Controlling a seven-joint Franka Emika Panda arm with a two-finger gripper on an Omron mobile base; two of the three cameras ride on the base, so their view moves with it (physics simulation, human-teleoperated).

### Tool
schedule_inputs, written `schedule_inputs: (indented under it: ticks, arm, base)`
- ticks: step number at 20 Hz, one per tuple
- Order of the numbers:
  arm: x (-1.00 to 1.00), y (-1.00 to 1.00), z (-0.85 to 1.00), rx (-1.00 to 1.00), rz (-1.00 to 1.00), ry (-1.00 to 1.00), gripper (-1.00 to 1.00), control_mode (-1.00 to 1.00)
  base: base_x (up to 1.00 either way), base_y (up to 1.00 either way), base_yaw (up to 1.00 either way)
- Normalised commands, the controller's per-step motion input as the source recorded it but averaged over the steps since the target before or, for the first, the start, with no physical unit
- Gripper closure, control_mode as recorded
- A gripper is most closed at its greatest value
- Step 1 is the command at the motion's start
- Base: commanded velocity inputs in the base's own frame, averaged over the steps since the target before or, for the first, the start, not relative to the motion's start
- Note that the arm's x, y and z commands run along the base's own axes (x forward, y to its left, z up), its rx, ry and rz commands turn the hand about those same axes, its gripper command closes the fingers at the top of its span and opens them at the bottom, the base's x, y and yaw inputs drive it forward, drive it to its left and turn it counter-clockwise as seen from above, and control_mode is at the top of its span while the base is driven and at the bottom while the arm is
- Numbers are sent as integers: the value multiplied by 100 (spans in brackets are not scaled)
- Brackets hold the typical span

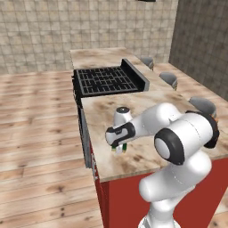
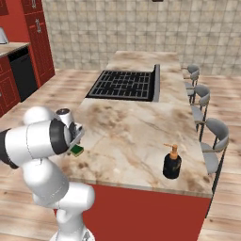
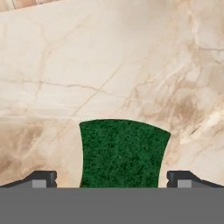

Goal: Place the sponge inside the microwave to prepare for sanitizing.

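The sponge (image 3: 124, 153) lies flat on the marble island counter (image 3: 109, 65), dark green top up. In the hand view it sits straight below the hand, between my two fingertips (image 3: 43, 178), which stand wide apart on either side without touching it. My gripper (image 3: 111, 179) is open and hangs just above it. In the right base view the sponge (image 2: 76, 150) peeks out under the gripper (image 2: 75, 142) near the counter's left edge. A sliver of green, the sponge (image 1: 124, 146), also shows under the gripper (image 1: 119, 148) in the left base view. The microwave is out of view.
A black cooktop (image 2: 123, 84) is set into the island's far half. A dark soap bottle (image 2: 172, 162) stands near the front right corner. Grey stools (image 2: 207, 136) line the right side. Red cabinets and a black appliance (image 2: 21, 70) stand at the far left.
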Motion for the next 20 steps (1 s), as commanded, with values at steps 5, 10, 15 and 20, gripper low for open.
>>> schedule_inputs:
  ticks: [5,10,15,20]
  arm:
    - [16,0,-17,0,0,4,-100,-100]
    - [11,0,-17,0,0,4,-100,-100]
    - [8,0,-22,0,0,4,-100,-100]
    - [1,0,-33,0,0,3,100,-100]
  base:
    - [0,0,0]
    - [0,0,0]
    - [0,0,0]
    - [0,0,0]
